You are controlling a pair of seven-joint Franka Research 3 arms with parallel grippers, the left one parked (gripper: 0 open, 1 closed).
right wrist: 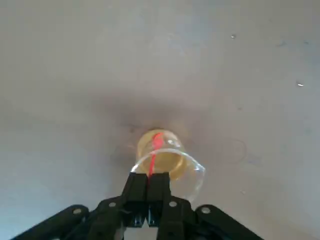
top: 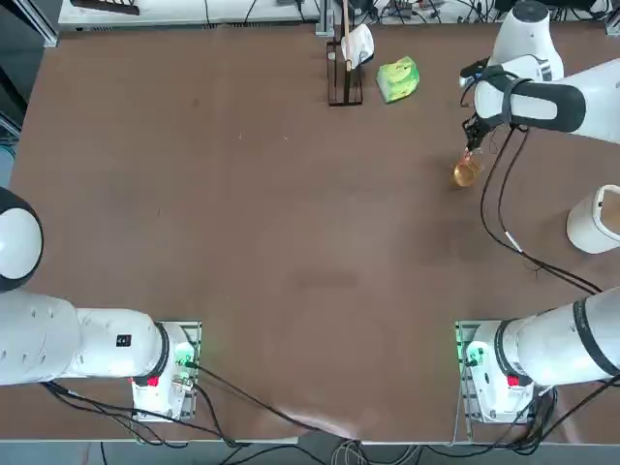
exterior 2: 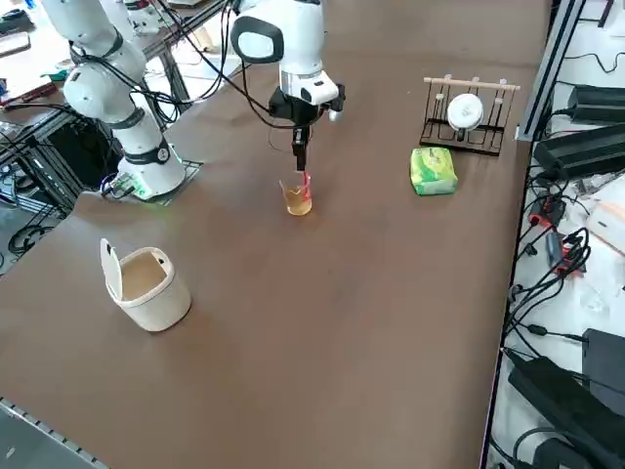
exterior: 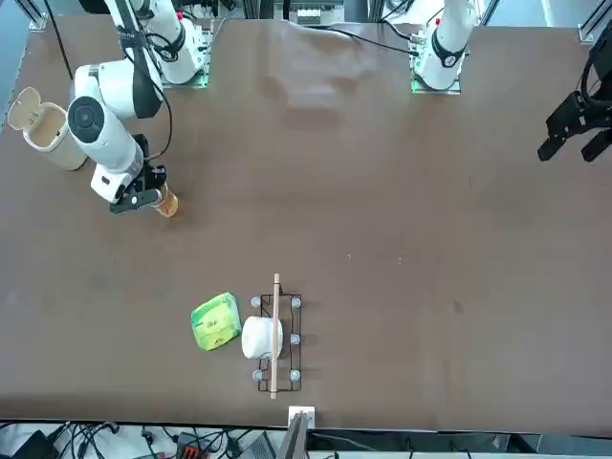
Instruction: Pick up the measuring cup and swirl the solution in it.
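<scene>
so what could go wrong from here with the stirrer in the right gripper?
1. The right gripper pinches only the thin red stirrer in the measuring cup; a swirl could make it slip or twist.
2. The cup is open-topped, so the orange solution may slosh onto the table.

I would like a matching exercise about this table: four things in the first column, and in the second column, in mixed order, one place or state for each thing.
Column 1:
1. measuring cup
2. right gripper
3. white cup
4. green packet

Column 2:
A. lies beside the wooden rack
B. stands with its flip lid open, near the table edge on the robot's right
C. holds orange solution
D. closed on the red stirrer, pointing straight down

Pairs: 1-C, 2-D, 3-B, 4-A
</scene>
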